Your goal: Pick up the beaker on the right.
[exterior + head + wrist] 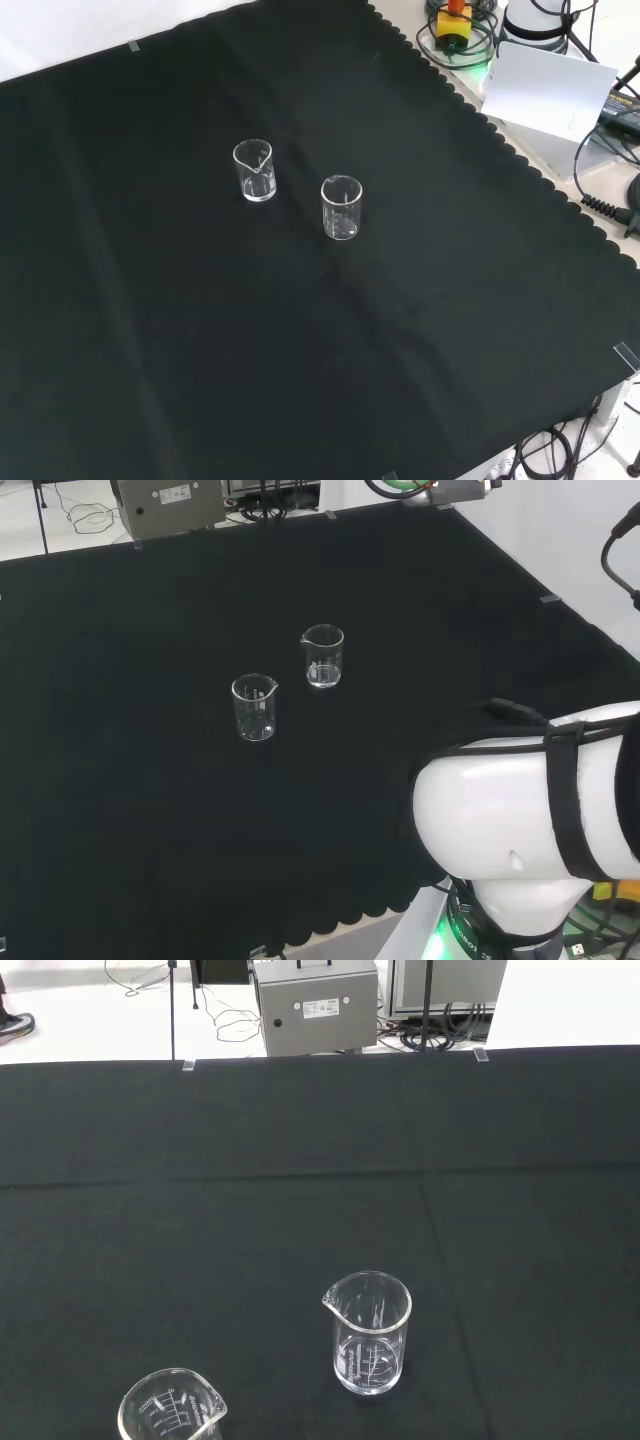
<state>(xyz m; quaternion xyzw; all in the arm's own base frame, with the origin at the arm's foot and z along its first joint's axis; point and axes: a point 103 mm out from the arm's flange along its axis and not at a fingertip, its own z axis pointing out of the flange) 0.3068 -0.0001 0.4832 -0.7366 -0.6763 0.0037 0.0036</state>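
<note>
Two beakers upright, apart on the black cloth [150, 810]; nothing grasped yet
My target beaker [322, 656] stands right of the other beaker [254, 707] in head view, gap allowing approach; my hand's state: cannot tell

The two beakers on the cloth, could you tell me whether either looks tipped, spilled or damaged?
Nothing stands out. In the head view the right beaker and the left beaker both stand upright and apart on the black cloth. The right one holds some clear liquid, the left one looks empty, and I see no spill or crack.
</note>
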